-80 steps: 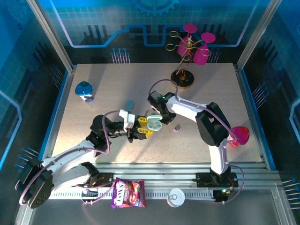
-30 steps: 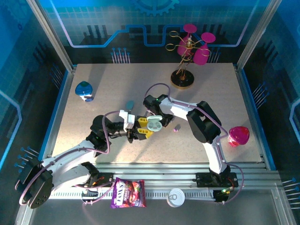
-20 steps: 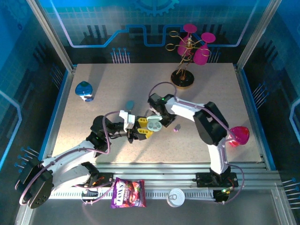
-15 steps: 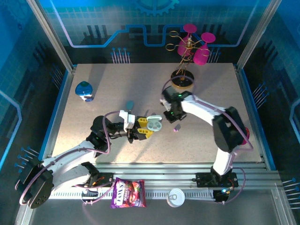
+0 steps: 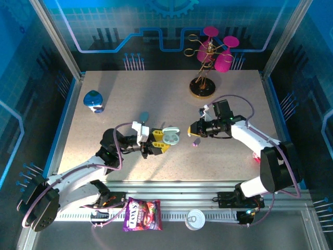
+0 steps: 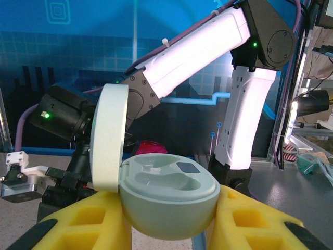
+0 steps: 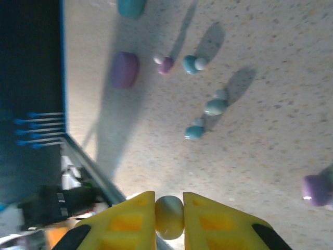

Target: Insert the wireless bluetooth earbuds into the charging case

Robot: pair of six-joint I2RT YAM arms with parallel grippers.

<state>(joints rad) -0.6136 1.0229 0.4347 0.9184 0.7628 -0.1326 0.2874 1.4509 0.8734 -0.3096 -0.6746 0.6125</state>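
The left gripper (image 6: 171, 232) was clamped on the charging case (image 6: 171, 195), its yellow fingers (image 6: 78, 224) pressed against both sides of the mint base. The lid (image 6: 109, 138) stood upright at the case's far edge, and the recesses faced up, uncovered. Seen from above, the case sat well clear of every edge of the table (image 5: 119, 88), with broad bare board beyond it. Just right of the case, across a small gap, the right gripper (image 5: 191, 129) was pinched narrow on a whitish mint earbud (image 7: 169, 214). A purple earbud (image 5: 196, 141) lay right of the case, near that gripper. Loose earbuds (image 7: 215, 105) lay scattered apart on the board; I could not tell their place relative to the case.
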